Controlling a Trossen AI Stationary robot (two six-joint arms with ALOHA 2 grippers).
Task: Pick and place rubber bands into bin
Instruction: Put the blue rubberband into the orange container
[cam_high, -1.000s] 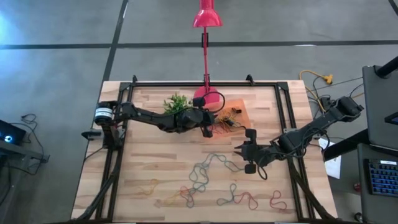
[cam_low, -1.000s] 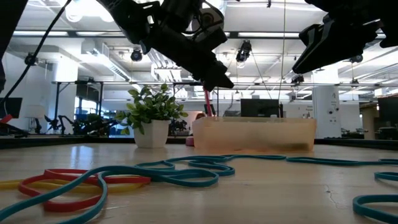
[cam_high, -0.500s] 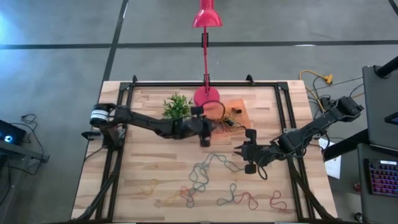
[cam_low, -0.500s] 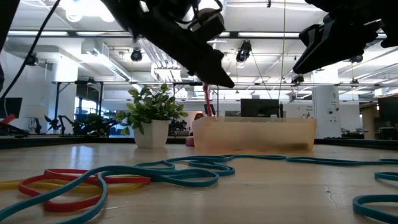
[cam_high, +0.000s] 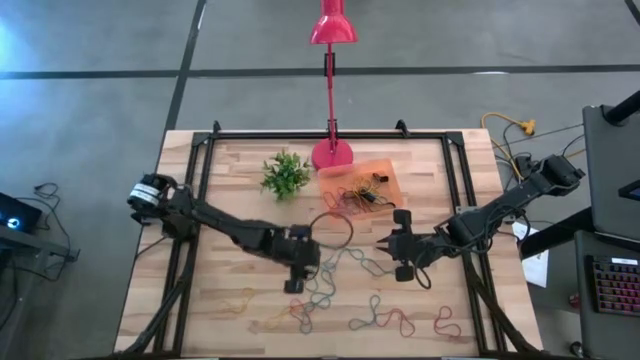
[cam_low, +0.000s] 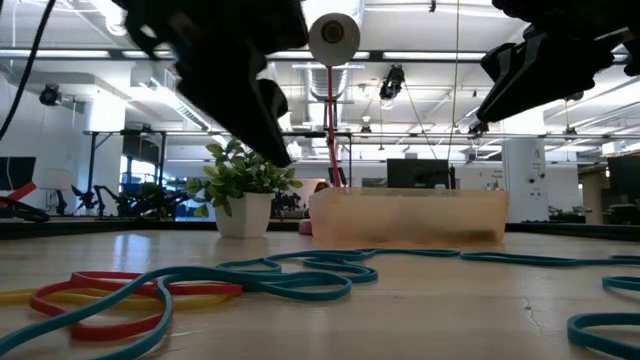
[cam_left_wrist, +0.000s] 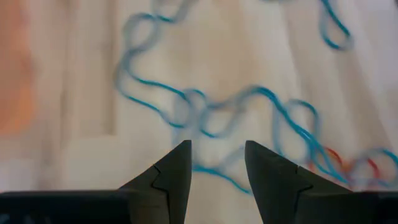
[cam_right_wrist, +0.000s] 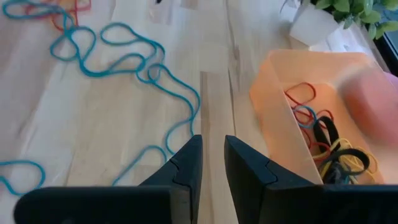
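Observation:
The orange bin (cam_high: 368, 178) sits at the table's far middle, with several rubber bands (cam_right_wrist: 320, 140) inside it. More rubber bands lie flat on the wood: a teal chain (cam_high: 335, 268) in the middle and mixed colours (cam_high: 300, 315) along the near edge. My left gripper (cam_high: 293, 278) hovers open above the teal chain (cam_left_wrist: 205, 109), fingers (cam_left_wrist: 177, 165) pointing down. My right gripper (cam_high: 385, 243) waits right of the chain, near side of the bin. Its fingers (cam_right_wrist: 189, 158) point toward the table's left and stand a narrow gap apart, holding nothing.
A small green plant (cam_high: 285, 172) and the pink lamp base (cam_high: 332, 155) stand left of the bin at the far side. A black frame (cam_high: 200, 200) runs along the table's edges. Bare wood (cam_high: 240, 240) shows left of the chain.
My left gripper has swung away from the bin, toward the table's near edge and slightly left, and now hangs over the teal chain. My right arm has stayed put. The bands on the table have not moved.

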